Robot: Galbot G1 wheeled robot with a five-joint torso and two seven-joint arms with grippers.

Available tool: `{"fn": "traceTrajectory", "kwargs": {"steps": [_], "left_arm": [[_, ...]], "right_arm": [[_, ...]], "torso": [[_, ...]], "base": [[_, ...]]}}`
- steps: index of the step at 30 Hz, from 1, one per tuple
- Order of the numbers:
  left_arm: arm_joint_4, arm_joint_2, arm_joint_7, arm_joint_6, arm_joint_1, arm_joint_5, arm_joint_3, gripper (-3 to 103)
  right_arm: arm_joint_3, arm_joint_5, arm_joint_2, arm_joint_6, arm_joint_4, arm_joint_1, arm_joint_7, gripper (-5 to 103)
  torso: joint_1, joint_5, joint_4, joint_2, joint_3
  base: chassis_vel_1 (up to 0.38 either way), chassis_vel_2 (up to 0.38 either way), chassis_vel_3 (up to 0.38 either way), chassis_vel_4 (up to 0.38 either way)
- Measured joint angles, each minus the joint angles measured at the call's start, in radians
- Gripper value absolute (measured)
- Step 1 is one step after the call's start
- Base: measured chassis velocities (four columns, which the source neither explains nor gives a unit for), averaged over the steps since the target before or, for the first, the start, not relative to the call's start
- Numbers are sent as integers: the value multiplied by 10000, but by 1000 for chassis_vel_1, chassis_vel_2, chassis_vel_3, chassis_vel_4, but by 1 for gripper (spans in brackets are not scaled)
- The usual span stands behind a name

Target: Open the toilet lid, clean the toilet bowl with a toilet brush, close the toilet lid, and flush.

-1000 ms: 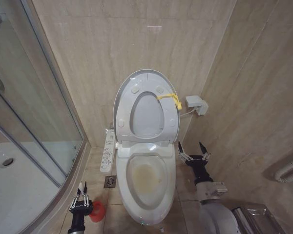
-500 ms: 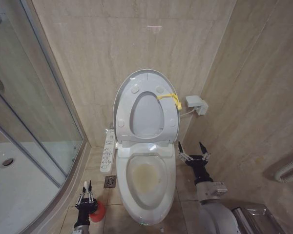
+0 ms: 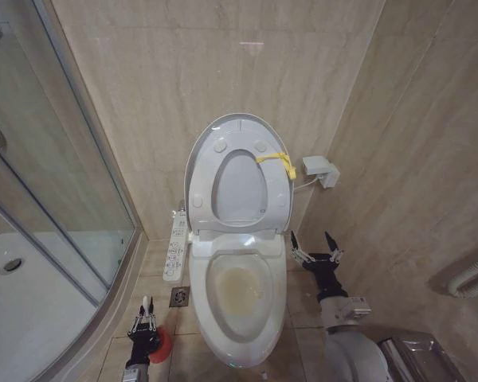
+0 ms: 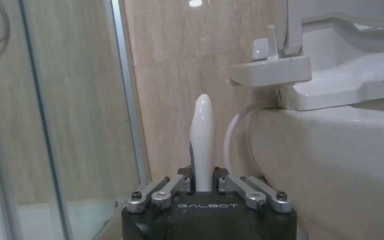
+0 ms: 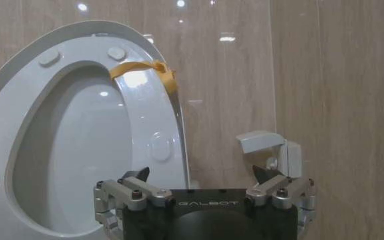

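"GALBOT"-marked left end effector (image 4: pixel 204 186) is clamping the toilet brush (image 4: pixel 201 145) beside beige tiled walls; right end effector (image 5: pixel 204 175) is gaping.

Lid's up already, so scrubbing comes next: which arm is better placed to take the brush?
Left. The left gripper is closed around the toilet brush handle beside the bowl; the right gripper hangs open and empty.

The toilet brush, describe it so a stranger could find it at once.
Start at the white ceramic toilet bowl; on the floor to its left sits a small red holder cup. The thin white stick handle of the toilet brush rises from there between the left gripper fingers.
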Motion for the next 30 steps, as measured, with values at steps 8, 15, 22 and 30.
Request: {"fn": "traceTrajectory", "kwargs": {"steps": [8, 15, 22, 30], "left_arm": [[-69, 34, 154, 32, -189, -204, 168, 18], [-26, 59, 207, 35, -186, -167, 216, 18], [292, 4, 378, 38, -188, -167, 472, 18], [1094, -64, 545, 41, -426, -185, 515, 18]], "right_arm": [[0, 0, 0, 0, 0, 0, 0, 100], [0, 0, 0, 0, 0, 0, 0, 100], [0, 0, 0, 0, 0, 0, 0, 100], [0, 0, 0, 0, 0, 0, 0, 100]], "torso": [[1, -3, 3, 0, 1], [1, -2, 2, 0, 1], [0, -3, 2, 0, 1], [0, -2, 1, 0, 1]], "base": [[0, 0, 0, 0], [0, 0, 0, 0], [0, 0, 0, 0], [0, 0, 0, 0]]}}
